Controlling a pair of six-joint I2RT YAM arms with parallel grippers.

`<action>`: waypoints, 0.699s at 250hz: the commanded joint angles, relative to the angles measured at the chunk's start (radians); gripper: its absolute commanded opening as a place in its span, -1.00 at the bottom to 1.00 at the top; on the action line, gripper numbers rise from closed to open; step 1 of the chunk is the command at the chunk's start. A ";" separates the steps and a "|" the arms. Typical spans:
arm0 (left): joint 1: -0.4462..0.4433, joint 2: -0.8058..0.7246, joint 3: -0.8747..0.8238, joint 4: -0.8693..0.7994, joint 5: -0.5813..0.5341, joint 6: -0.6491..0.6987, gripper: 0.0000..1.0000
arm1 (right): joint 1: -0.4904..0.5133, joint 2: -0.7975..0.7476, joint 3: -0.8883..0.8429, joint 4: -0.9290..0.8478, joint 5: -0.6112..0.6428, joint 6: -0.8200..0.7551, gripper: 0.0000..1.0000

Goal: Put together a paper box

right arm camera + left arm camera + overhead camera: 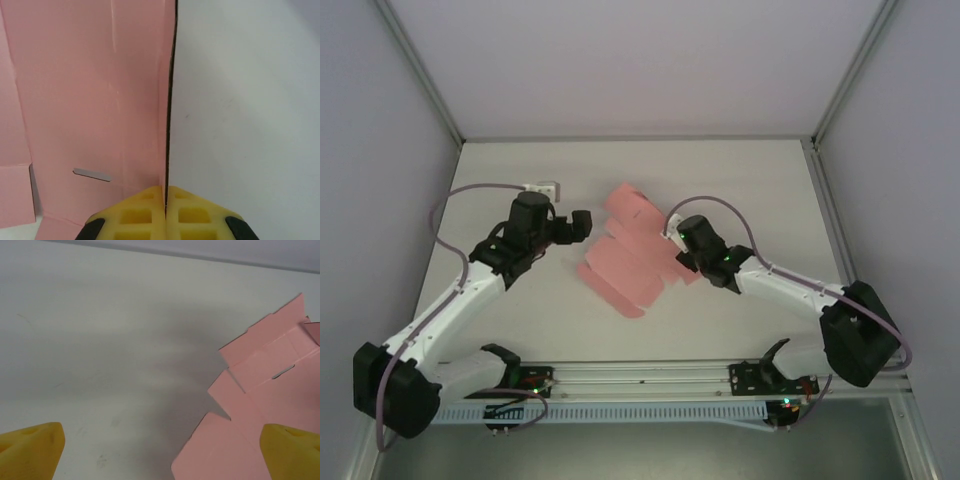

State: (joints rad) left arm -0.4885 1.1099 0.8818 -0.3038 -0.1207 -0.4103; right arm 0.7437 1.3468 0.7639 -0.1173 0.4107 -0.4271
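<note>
Tabletop (750, 190), plain white and walled on three sides, carries the paper box (630, 255), a die-cut sheet of thin pink card with flaps, lying mostly flat at its middle between the two arms. The yellow-padded left gripper (582, 224) hangs just beside the sheet's left side, jaws spread wide and holding nothing. The right gripper (165, 192) is closed, pinching an upturned edge of the card. A small slit (91, 174) marks the panel nearby.

Top camera looks down from above-behind onto the whole table (750, 180); both wrist cameras sit close, low, sharing the paper box (630, 255).
</note>
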 commanded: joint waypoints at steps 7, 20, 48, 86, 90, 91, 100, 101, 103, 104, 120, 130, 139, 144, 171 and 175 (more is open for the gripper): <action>0.030 0.054 0.037 0.068 0.106 -0.011 1.00 | 0.049 0.011 -0.059 0.219 0.147 -0.311 -1.00; 0.039 0.073 0.050 0.082 0.129 -0.014 0.99 | 0.061 0.012 -0.074 0.275 0.165 -0.345 -1.00; 0.070 0.121 0.072 0.118 0.200 -0.020 0.99 | 0.068 0.028 -0.087 0.354 0.213 -0.403 -1.00; 0.084 0.194 0.096 0.172 0.263 -0.006 0.99 | 0.086 0.041 -0.120 0.448 0.234 -0.456 -1.00; 0.085 0.203 0.102 0.177 0.269 -0.003 1.00 | 0.086 0.042 -0.119 0.439 0.227 -0.449 -1.00; 0.085 0.206 0.103 0.177 0.269 -0.002 1.00 | 0.087 0.043 -0.117 0.436 0.225 -0.447 -1.00; 0.085 0.228 0.116 0.185 0.276 0.006 0.99 | 0.088 0.044 -0.110 0.409 0.214 -0.434 -1.00; 0.085 0.230 0.116 0.186 0.276 0.006 1.00 | 0.088 0.045 -0.109 0.407 0.213 -0.432 -1.00; 0.084 0.234 0.119 0.188 0.278 0.007 0.99 | 0.089 0.047 -0.108 0.403 0.212 -0.429 -1.00; 0.084 0.237 0.120 0.188 0.280 0.007 0.99 | 0.090 0.046 -0.107 0.400 0.211 -0.428 -1.00; 0.082 0.276 0.147 0.202 0.292 0.011 1.00 | 0.093 0.055 -0.099 0.370 0.213 -0.411 -1.00; 0.080 0.300 0.164 0.212 0.297 0.022 0.99 | 0.094 0.057 -0.096 0.361 0.216 -0.390 -1.00; 0.076 0.323 0.176 0.216 0.300 0.033 1.00 | 0.094 0.054 -0.097 0.363 0.207 -0.363 -1.00; 0.075 0.337 0.182 0.216 0.301 0.042 0.99 | 0.094 0.051 -0.096 0.363 0.194 -0.354 -1.00; 0.066 0.401 0.184 0.219 0.300 0.075 1.00 | 0.094 0.051 -0.091 0.355 0.151 -0.326 -1.00; 0.064 0.409 0.181 0.221 0.301 0.078 0.99 | 0.094 0.054 -0.087 0.350 0.149 -0.324 -1.00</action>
State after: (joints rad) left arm -0.4122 1.4620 1.0424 -0.1150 0.1516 -0.3893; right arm 0.8314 1.3956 0.6559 0.2379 0.5938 -0.8074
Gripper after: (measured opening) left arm 0.997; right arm 0.049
